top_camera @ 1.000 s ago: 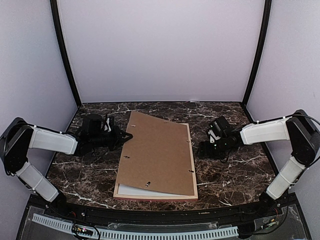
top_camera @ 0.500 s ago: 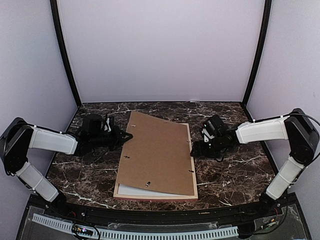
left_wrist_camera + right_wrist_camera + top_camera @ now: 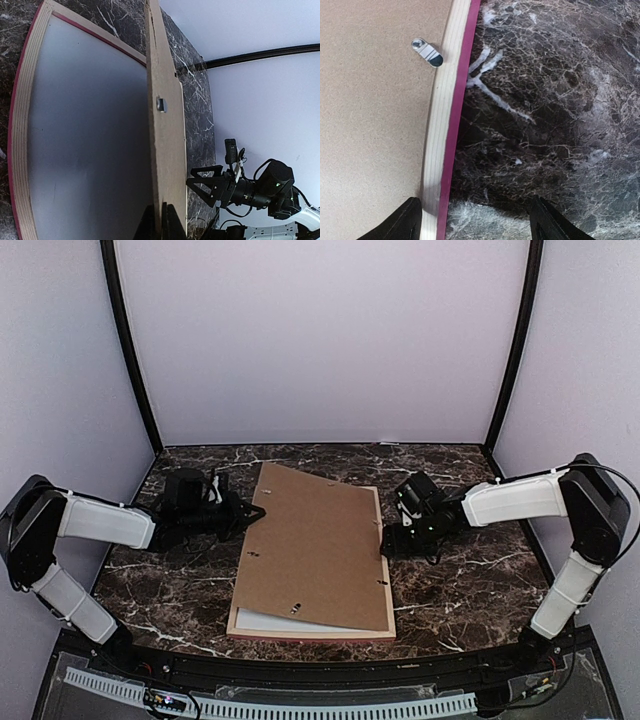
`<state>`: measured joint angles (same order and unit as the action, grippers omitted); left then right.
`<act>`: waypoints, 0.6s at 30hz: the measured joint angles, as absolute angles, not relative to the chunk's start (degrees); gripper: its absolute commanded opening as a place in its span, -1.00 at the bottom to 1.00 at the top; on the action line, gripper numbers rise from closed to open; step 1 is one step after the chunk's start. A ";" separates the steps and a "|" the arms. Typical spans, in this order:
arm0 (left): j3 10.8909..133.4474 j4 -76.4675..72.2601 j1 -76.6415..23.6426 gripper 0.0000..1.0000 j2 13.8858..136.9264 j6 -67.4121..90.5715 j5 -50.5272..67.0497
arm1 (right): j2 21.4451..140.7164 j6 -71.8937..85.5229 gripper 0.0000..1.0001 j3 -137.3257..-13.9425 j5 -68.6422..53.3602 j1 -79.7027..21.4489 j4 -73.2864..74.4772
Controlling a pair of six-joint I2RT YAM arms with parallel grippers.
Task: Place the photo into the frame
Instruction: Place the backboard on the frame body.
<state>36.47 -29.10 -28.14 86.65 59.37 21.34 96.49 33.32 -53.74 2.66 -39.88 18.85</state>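
The left tool (image 3: 254,512) pinches the board (image 3: 315,545), tilted up by one edge; the right tool (image 3: 477,222) is spread astride the frame (image 3: 438,150). Photo unseen — insertion and closing judged pending.

Nothing readable anywhere from where I'm sitting, lol: no lettering, label, brand or number on the brown backing board (image 3: 315,540), the frame (image 3: 436,150), the little metal tab (image 3: 427,52) or the marble table (image 3: 470,580). There's a small white bit on my right gripper (image 3: 200,182) in the left wrist cam, but it's way too tiny to tell if anything's printed on it.
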 measured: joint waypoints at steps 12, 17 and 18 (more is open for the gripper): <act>36.32 -29.30 -28.14 -1.00 86.67 59.37 21.32 | 96.60 33.47 0.48 -53.74 3.31 -39.88 19.42; 36.29 -29.32 -28.14 -1.00 86.65 59.37 21.30 | 96.82 33.50 0.48 -53.80 3.27 -39.92 19.31; 36.27 -29.34 -28.14 -1.00 86.67 59.37 21.30 | 96.86 33.52 0.48 -53.89 3.27 -39.99 19.33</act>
